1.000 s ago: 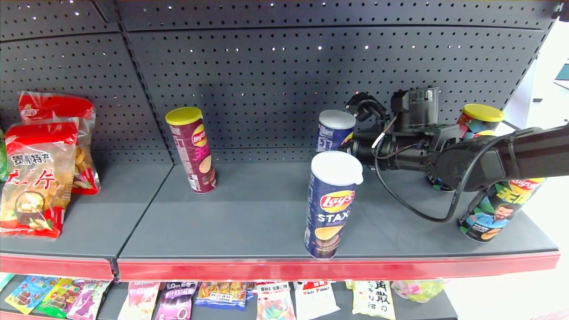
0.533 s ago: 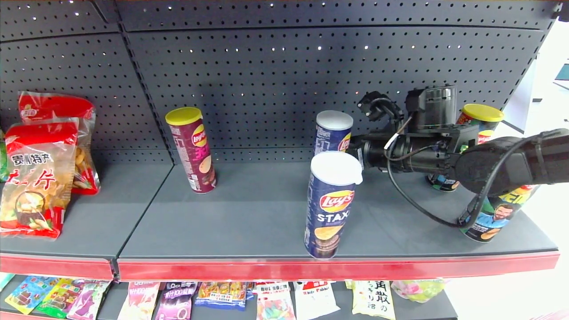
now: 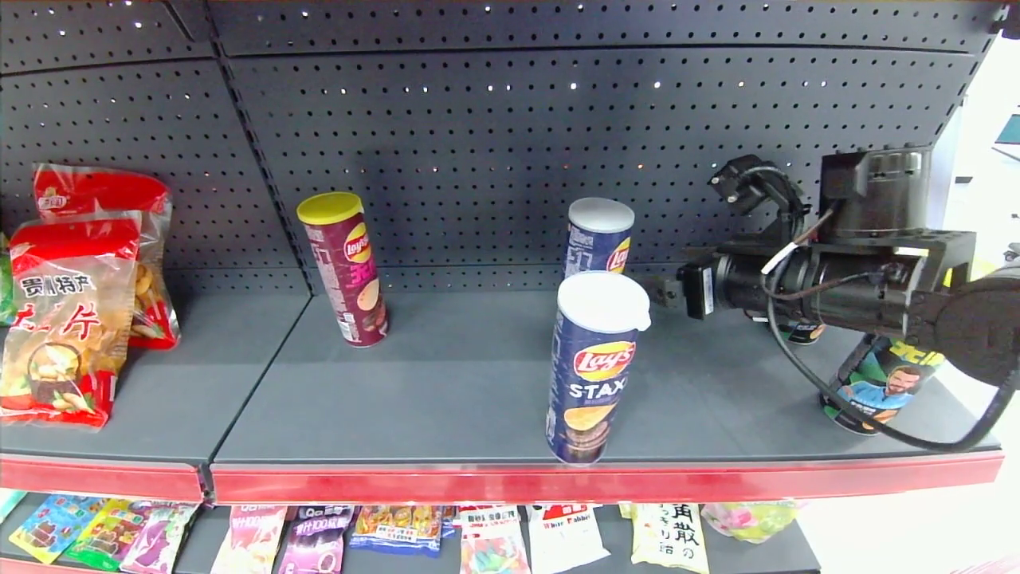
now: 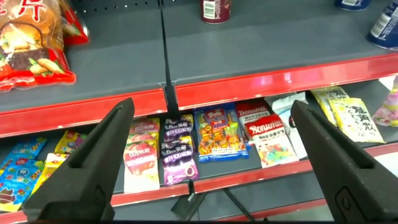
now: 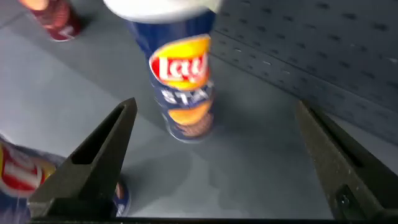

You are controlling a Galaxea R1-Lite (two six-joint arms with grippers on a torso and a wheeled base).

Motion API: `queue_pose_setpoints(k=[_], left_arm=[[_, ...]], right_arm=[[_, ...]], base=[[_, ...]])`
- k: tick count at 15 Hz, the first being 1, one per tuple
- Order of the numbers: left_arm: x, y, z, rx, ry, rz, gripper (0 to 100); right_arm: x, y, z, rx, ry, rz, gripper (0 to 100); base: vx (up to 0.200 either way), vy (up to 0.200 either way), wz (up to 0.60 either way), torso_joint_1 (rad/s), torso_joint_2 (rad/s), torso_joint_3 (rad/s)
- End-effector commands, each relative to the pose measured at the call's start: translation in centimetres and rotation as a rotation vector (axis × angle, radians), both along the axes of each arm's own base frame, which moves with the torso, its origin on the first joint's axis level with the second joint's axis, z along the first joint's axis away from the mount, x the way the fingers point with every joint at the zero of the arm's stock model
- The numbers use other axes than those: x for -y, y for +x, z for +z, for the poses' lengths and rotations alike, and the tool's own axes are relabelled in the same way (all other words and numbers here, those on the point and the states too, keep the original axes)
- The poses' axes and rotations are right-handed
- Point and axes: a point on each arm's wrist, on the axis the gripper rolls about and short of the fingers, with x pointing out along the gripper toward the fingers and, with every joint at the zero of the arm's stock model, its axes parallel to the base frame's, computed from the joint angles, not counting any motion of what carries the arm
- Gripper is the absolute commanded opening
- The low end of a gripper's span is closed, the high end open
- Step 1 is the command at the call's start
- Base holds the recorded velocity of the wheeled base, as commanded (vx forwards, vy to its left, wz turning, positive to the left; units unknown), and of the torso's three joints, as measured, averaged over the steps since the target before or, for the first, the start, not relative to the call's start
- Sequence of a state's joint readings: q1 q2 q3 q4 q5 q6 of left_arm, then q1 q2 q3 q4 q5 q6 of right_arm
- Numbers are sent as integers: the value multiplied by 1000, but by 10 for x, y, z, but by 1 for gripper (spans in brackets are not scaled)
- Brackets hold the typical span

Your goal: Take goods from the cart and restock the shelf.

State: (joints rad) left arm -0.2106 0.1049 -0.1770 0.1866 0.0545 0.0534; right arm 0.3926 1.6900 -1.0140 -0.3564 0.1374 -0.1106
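Two blue chip cans with white lids stand upright on the grey shelf (image 3: 446, 383): one at the front edge (image 3: 594, 367), one at the back (image 3: 599, 235). My right gripper (image 3: 665, 293) hovers over the shelf just right of them, open and empty. In the right wrist view the rear can (image 5: 183, 81) stands a little beyond the spread right gripper (image 5: 214, 106), and the front can (image 5: 15, 174) shows at the edge. My left gripper (image 4: 211, 104) is open and empty, lower down in front of the shelf's red edge (image 4: 249, 84).
A maroon can with a yellow lid (image 3: 345, 267) stands left of the blue ones. Green cans (image 3: 876, 391) stand at the shelf's right end, partly behind my right arm. Red snack bags (image 3: 68, 319) fill the left bay. Packets (image 3: 494, 542) line the lower shelf.
My right arm has drawn back to the right, away from the rear blue can, which stays upright in place. The other goods have not moved.
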Motion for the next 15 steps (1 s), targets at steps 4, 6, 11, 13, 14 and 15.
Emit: queue_pose_setpoints(k=[4,6,11,13,14,15], left_arm=[[1,4,-11,-46,15,-4,100],[1,5,-13,-63,20,-32,100],[5,14,3,-127,19,-99,100],[7,26,23,-173,30,-90,100],[8,31,31,-189,35,-88,100],[11,41,42,-220,38,-99,100]], right_arm=[[21,-46,13,56,-25,-133,100],[30,-69,10,56,-32,-152,100],[64,-161,7,152,14,-122,100],[80,-194,-5,189,42,-134,100],[87,-205,-10,207,45,-170,100],[101,-220,-17,214,23,-288,100]], base=[[0,0,0,0,0,0],[0,0,0,0,0,0],[0,0,0,0,0,0],[0,0,0,0,0,0],[0,0,0,0,0,0],[0,0,0,0,0,0]])
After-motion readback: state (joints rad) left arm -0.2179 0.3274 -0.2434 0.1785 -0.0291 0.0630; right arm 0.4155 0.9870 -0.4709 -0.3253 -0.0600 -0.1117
